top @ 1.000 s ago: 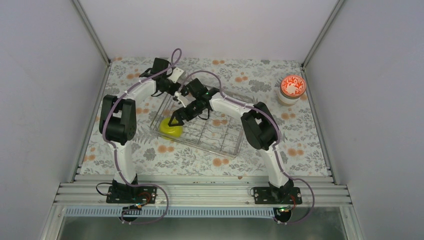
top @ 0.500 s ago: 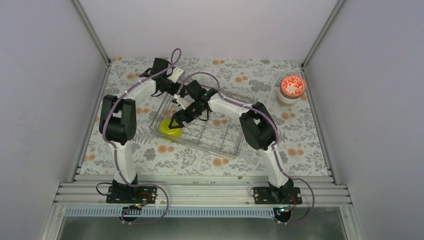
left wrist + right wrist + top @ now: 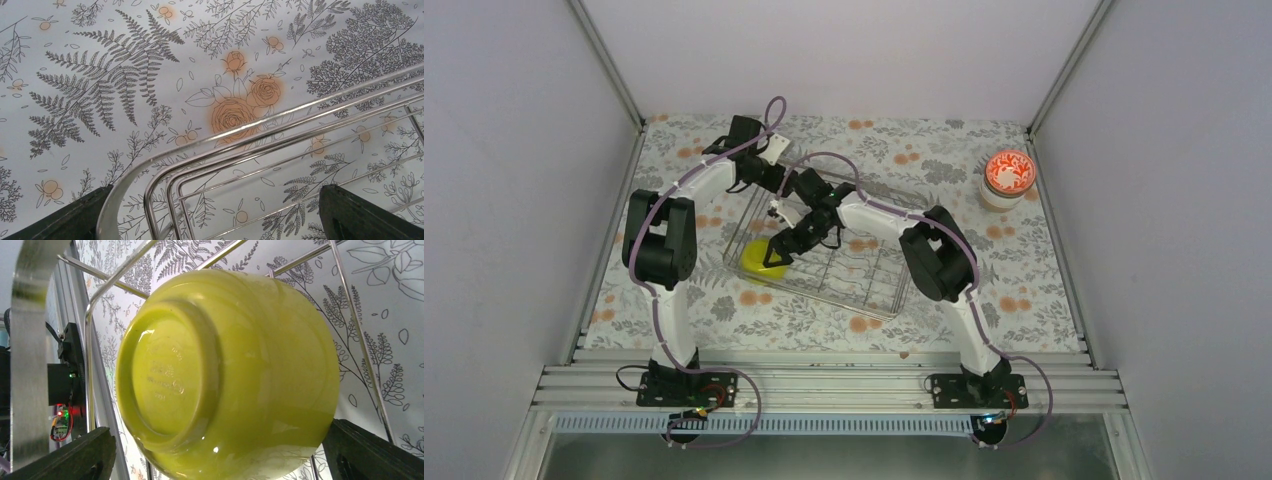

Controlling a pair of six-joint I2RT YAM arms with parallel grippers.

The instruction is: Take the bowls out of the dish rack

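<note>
One yellow bowl (image 3: 225, 375), one rack (image 3: 864, 275). Right claw (image 3: 220, 437) wide astride bowl, contact unclear; left claw (image 3: 215, 200) wide over rack rim.

Walled on three sides by plain pale grey panels (image 3: 824, 50). Floored by a white bench printed with grey ferns and orange roses (image 3: 1044, 270). Edged in front by a ribbed aluminium rail (image 3: 824, 385). Evenly lit.

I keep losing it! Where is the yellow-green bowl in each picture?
Top external: the round yellow-green bowl sits at the left end of the chrome wire dish rack.
Left wrist: not in it.
Right wrist: the bowl fills the middle, underside towards the camera.
Shared landmark: the rack's wires.
</note>
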